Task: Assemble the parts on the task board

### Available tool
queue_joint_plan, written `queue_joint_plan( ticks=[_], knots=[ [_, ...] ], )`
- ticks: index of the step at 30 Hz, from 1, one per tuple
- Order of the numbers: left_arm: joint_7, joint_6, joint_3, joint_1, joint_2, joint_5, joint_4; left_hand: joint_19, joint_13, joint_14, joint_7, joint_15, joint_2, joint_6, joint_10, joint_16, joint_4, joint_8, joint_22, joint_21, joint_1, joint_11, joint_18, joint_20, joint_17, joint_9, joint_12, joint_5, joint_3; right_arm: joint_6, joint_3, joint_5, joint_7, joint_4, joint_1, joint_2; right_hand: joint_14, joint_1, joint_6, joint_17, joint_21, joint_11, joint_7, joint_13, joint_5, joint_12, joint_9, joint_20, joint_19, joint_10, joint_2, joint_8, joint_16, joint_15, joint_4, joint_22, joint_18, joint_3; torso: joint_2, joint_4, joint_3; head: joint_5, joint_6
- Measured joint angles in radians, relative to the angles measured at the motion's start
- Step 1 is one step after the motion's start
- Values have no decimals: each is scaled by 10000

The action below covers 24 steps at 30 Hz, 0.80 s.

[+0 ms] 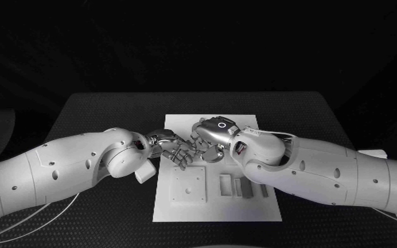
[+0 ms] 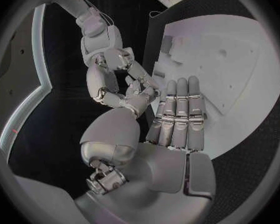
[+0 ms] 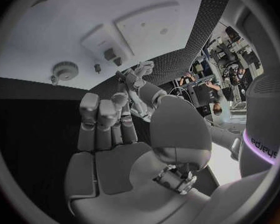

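Both hands meet over the middle of the white task board point(image 1: 217, 202). The left hand point(image 1: 171, 147) hovers mostly closed, fingers straight, holding nothing. The right hand point(image 1: 211, 136) hangs mostly closed too. Grey parts point(image 1: 241, 186) lie on the board's near right side.

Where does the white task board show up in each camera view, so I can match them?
Head view: the task board lies mid-table, its middle covered by the left hand and the right hand.
Left wrist view: the board spreads beyond and beside the left hand's fingers.
Right wrist view: the board spans the area beyond the right hand's fingers.
Shared landmark: the raised square plate on the board.
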<state>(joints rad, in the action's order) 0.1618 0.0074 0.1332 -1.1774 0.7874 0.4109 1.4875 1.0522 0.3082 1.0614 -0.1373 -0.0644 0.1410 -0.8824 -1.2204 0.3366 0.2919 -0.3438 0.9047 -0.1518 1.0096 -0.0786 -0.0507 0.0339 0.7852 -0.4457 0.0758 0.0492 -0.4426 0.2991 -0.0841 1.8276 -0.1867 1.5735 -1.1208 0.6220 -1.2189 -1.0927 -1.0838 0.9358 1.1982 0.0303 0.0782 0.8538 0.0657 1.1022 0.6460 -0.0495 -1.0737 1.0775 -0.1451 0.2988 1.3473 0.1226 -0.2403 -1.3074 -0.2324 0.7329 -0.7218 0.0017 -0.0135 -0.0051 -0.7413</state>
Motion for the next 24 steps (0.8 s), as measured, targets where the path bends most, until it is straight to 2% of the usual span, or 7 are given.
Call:
queue_joint_plan(
  ticks=[12, 17, 24],
  knots=[
    [8, 1, 3, 1, -2, -32, -19, 0, 7, 0, 0, 0, -5, 0, 0, -41, 0, 0, 8, 0, -5, -1, 46, 0, 26, 4, 0, 0, -1, -7, -1, -34, 0, -37, 0, -48, -1, 0, 1, 0, 0, -1, -1, 1, 0, 0, 5, -18, -51, -1, 0, -1, 0, -3, -69, 0, 0, 69, 0, 0, 1, -2, -18],
    [25, -8, 9, 6, 3, -152, -25, 1, 7, 0, 0, 0, -245, 0, 0, -45, -139, 1, 7, 0, -410, 0, 47, 0, 48, 23, 0, 1, 138, -9, 1, -59, 1, -51, -3, -60, -14, 0, 6, 0, 0, -1, 3, 1, 0, 0, 8, -22, -52, -2, 0, -27, -21, -16, -69, 1, -1, 68, 0, 3, -2, -2, -29],
    [38, -10, 13, 9, 5, -388, -24, 1, -10, 0, -72, 0, -398, 72, 27, -85, -228, 0, 6, 0, -670, -26, 49, 0, 76, 44, -1, 8, 157, 15, 8, -140, 5, -69, -7, -76, 38, 94, 428, 0, -73, -110, 138, 1, 2, -41, -101, -60, -12, -110, -357, -342, -117, -67, 3, -8, -1, 141, 0, 4, -4, 3, -31]
  ],
)
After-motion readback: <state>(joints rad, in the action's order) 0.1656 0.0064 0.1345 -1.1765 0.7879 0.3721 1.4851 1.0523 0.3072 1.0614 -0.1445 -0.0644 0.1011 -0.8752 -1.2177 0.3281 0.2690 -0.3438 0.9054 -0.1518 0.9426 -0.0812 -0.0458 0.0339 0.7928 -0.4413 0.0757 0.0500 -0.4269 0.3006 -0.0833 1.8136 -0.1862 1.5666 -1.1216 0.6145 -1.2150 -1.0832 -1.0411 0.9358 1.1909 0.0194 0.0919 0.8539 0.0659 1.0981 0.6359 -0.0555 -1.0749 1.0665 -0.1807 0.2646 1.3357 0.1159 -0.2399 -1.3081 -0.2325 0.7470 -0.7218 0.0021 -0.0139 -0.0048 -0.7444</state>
